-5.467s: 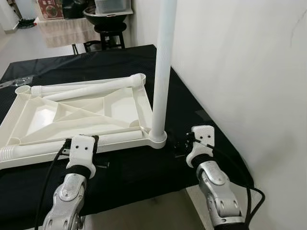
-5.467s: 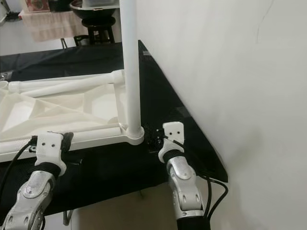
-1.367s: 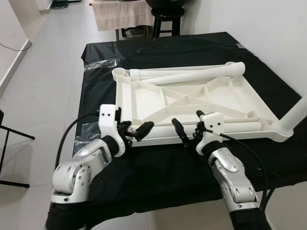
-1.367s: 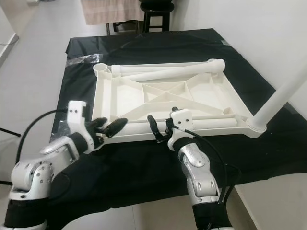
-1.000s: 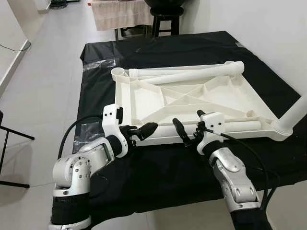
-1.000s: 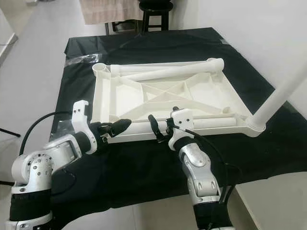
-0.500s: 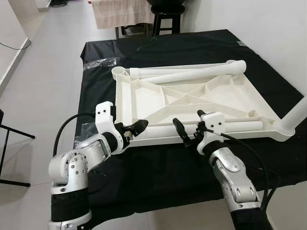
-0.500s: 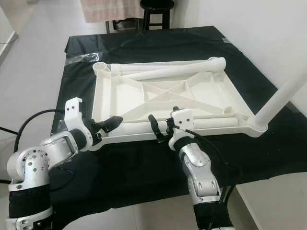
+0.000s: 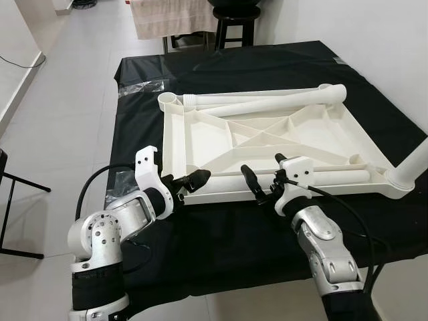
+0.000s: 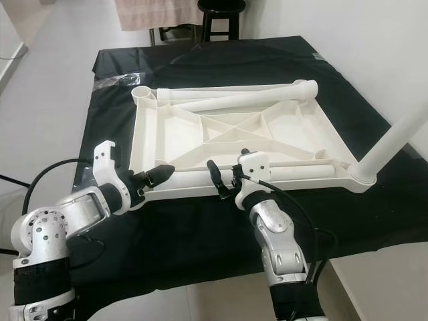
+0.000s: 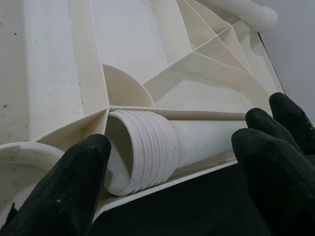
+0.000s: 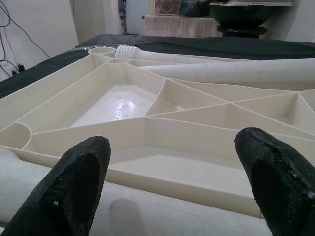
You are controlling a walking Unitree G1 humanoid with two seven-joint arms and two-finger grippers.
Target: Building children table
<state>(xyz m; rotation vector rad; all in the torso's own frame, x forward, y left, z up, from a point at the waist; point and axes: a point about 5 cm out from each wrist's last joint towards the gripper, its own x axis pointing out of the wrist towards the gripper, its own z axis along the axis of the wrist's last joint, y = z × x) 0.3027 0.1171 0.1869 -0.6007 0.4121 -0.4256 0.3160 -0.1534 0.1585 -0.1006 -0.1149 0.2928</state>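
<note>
The white ribbed tabletop (image 9: 200, 137) lies upside down on the black-covered table (image 9: 221, 234). One white leg (image 9: 416, 160) stands fixed in its near right corner. A loose leg (image 9: 321, 176) lies along the near edge, and two more legs (image 9: 267, 103) lie along the far edge. My left gripper (image 9: 190, 180) is open at the near left corner. Its fingers (image 11: 74, 182) flank the near leg's threaded end (image 11: 142, 152), beside the empty corner socket (image 11: 19, 162). My right gripper (image 9: 264, 177) is open over the middle of that leg (image 12: 147, 211), holding nothing.
Crumpled clear plastic (image 9: 140, 87) lies at the table's far left. A black stool (image 9: 231, 23) and a cloth-draped table (image 9: 167, 17) stand behind. A white wall runs along the right, with open floor to the left.
My head has turned left since the earliest frames, away from the upright leg. Over the last second my left gripper has shifted about the near left corner and now flanks the leg's threaded end. My right gripper has stayed put.
</note>
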